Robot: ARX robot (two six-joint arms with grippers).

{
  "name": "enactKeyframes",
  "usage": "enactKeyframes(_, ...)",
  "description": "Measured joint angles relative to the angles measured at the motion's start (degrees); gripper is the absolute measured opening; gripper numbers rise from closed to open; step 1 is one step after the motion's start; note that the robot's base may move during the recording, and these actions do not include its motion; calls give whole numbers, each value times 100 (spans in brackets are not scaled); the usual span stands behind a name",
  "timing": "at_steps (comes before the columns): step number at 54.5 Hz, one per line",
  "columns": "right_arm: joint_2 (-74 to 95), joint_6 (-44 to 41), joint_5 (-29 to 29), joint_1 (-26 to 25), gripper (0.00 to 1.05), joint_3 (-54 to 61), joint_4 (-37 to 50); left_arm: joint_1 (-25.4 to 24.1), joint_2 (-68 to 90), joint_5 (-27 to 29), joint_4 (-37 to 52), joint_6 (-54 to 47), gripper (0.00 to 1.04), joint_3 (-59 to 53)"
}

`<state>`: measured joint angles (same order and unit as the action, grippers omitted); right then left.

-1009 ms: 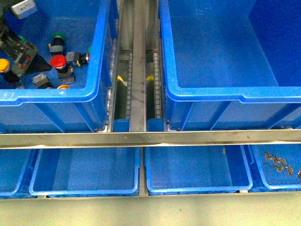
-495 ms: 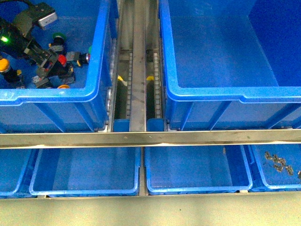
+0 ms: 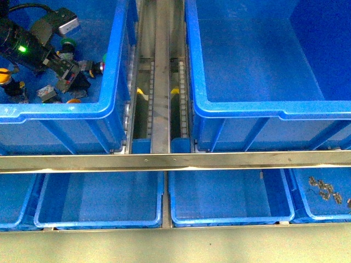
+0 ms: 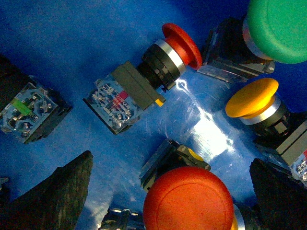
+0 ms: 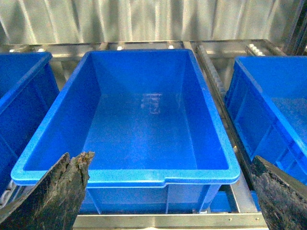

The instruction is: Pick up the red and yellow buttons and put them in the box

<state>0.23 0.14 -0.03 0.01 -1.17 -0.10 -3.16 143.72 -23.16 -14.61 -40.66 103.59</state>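
Dome of glossy red button (image 4: 192, 199) sits between left gripper's (image 4: 170, 160) parted fingers (image 4: 57, 196).

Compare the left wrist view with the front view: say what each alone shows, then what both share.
Left wrist only: the buttons close up. A red button lies on its side, a red cap faces up between the open left gripper's fingertips, and a yellow cap sits beside them.
Front only: the left arm from outside, the empty crate on the right, the trays below, and the rail.
Both: the left crate with its scattered buttons, including a green cap.
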Motion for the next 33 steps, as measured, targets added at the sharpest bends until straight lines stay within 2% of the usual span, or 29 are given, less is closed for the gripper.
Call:
enactKeyframes(11, 0, 0, 0, 0, 99, 0, 0, 0, 83, -31, -4, 55, 97, 11)
enactKeyframes(22, 0, 0, 0, 0, 99, 0, 0, 17, 83, -87, 4, 188, 67, 55)
enactKeyframes(25, 0, 0, 0, 0, 99, 0, 0, 26, 83, -90, 24, 221, 64, 61)
enactKeyframes(33, 0, 0, 0, 0, 99, 0, 0, 52, 83, -96, 44, 284, 63, 63)
